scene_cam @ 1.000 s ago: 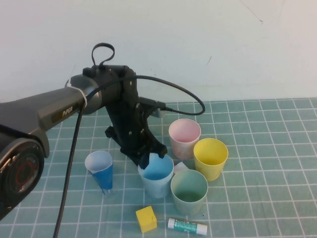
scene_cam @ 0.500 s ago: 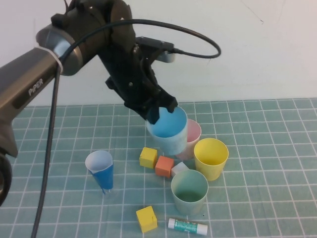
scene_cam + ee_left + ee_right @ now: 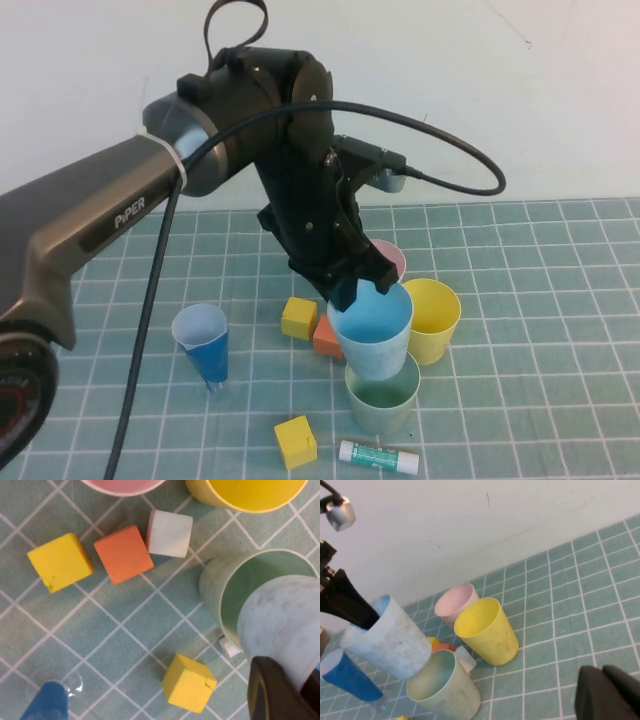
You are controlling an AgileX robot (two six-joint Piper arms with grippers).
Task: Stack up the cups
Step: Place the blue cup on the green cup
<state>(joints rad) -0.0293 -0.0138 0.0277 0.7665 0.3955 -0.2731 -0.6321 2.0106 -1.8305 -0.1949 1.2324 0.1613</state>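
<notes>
Currently mid-transfer: left gripper (image 3: pixel 350 292) at centre of the high view, fingers clenched on the rim of the light blue cup (image 3: pixel 374 330), held clear of the counter (image 3: pixel 540 400) and tilted. Directly beneath it, at about 6 o'clock, the pale green cup (image 3: pixel 382 392), upright and open; the blue cup's base just above the green rim, apparently offset a little, not yet inside. Yellow cup (image 3: pixel 434 318) at 3 o'clock of the blue one, upright; pink cup (image 3: pixel 392 258) behind at 12 o'clock, mostly hidden by the arm. Right gripper (image 3: pixel 610 692) parked well off toward 4 o'clock, fingers closed on nothing, seen only in its own wrist view.

Off to 9 o'clock, a dark-blue cone cup (image 3: pixel 203 345), not part of the stack. Scattered nearby: small foam blocks and a glue stick (image 3: pixel 378 456) at 6 o'clock.

Likely step in hand: nesting blue into green. Next move probably calls for centring over the green mouth, levelling the tilt, lowering straight, then releasing.
</notes>
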